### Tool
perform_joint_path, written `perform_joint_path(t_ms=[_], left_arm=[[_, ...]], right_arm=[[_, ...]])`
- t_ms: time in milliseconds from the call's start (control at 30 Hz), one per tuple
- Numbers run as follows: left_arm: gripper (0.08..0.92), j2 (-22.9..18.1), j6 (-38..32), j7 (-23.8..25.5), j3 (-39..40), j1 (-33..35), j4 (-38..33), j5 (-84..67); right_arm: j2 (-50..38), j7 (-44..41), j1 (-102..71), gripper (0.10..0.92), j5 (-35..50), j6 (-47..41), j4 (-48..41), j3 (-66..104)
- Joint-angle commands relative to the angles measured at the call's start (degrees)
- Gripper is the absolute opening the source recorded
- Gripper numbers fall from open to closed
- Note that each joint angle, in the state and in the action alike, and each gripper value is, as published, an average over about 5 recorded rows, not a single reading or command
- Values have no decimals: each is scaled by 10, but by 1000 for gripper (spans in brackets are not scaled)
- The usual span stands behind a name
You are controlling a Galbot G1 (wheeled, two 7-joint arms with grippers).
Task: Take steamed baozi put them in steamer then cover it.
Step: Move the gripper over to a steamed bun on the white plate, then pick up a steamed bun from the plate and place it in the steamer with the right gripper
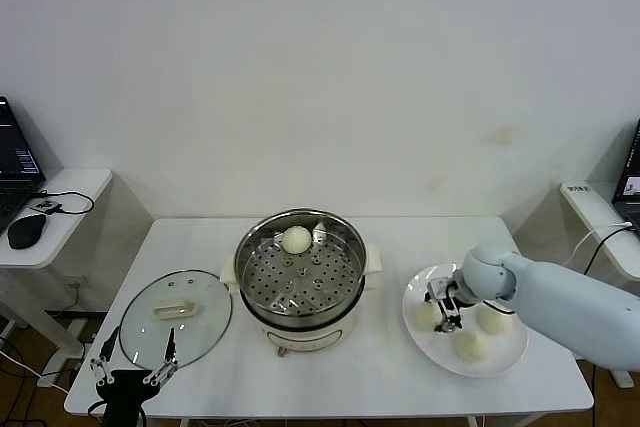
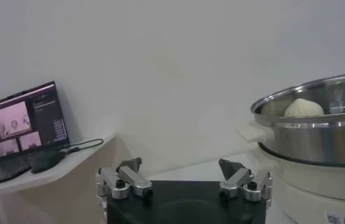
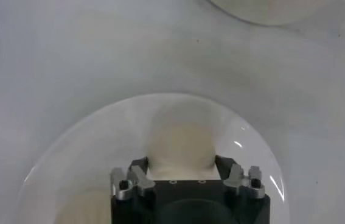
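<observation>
White wall backs the white tabletop (image 1: 330, 367), and I work from its near edge. At the centre stands the steamer (image 1: 300, 277), uncovered so that buns can drop straight onto its perforated tray; one steamed baozi (image 1: 296, 239) already sits at the tray's far side. The cover (image 1: 176, 315) lies flat near the left edge, handle up, close beside the pot so it can be lifted over once loading ends. Toward the right edge is the white plate (image 1: 508, 355), carrying the three remaining buns, which keeps them within easy reach of my right arm.

My right tool (image 1: 447, 313) is down on the plate, its fingers (image 3: 137, 178) at both flanks of the nearest baozi (image 3: 179, 146), closing to grasp it; the sides are not squeezed in yet, so the hold is not yet firm enough to lift. My left tool (image 1: 134, 363) waits at the near-left corner just by the cover, fingers spread and holding nothing, probably staged for the lid step.
</observation>
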Motion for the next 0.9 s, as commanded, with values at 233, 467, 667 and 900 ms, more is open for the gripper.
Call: perform_joint_path(t_ms=[233, 467, 667, 900], left_arm=[[823, 1, 0, 0, 1, -2, -4, 0], [823, 4, 0, -1, 2, -4, -7, -1], [823, 9, 0, 0, 3, -5, -9, -2], [823, 17, 1, 0, 5, -11, -8, -6]], right_arm=[[-14, -22, 27, 580, 12, 6, 12, 12], [-56, -39, 155, 569, 83, 0, 57, -15], [-55, -43, 320, 571, 172, -15, 85, -90], [79, -24, 500, 579, 296, -60, 79, -188]])
